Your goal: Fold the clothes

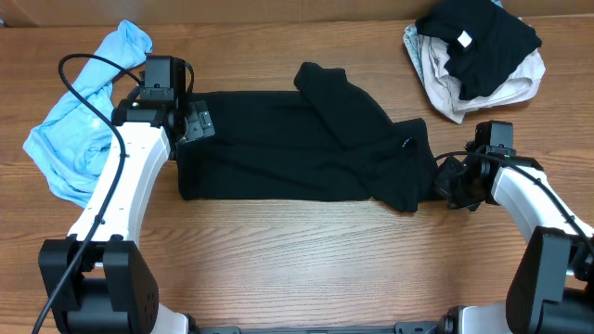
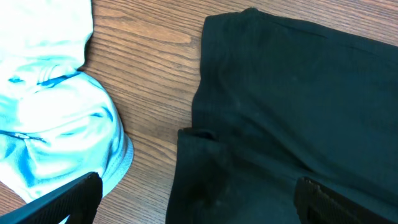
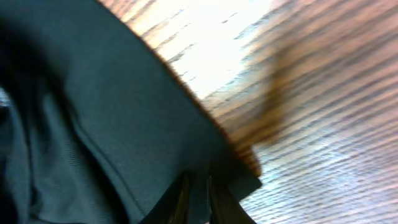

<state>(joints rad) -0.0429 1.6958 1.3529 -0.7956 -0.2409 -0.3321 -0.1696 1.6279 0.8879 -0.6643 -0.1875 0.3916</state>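
Observation:
A black T-shirt (image 1: 297, 148) lies folded into a long band across the middle of the table, with one flap laid diagonally over its right half. My left gripper (image 1: 193, 122) is open over the shirt's left end; in the left wrist view its fingers (image 2: 196, 202) straddle the dark fabric (image 2: 292, 99) without holding it. My right gripper (image 1: 444, 181) is shut on the shirt's right edge; the right wrist view shows its fingers (image 3: 198, 199) pinching the black cloth (image 3: 93, 112).
A light blue garment (image 1: 79, 111) lies bunched at the left, also in the left wrist view (image 2: 56, 118). A pile with a black garment and white label (image 1: 478, 42) on pale cloth (image 1: 445, 83) sits at the back right. Wooden table (image 1: 306, 260).

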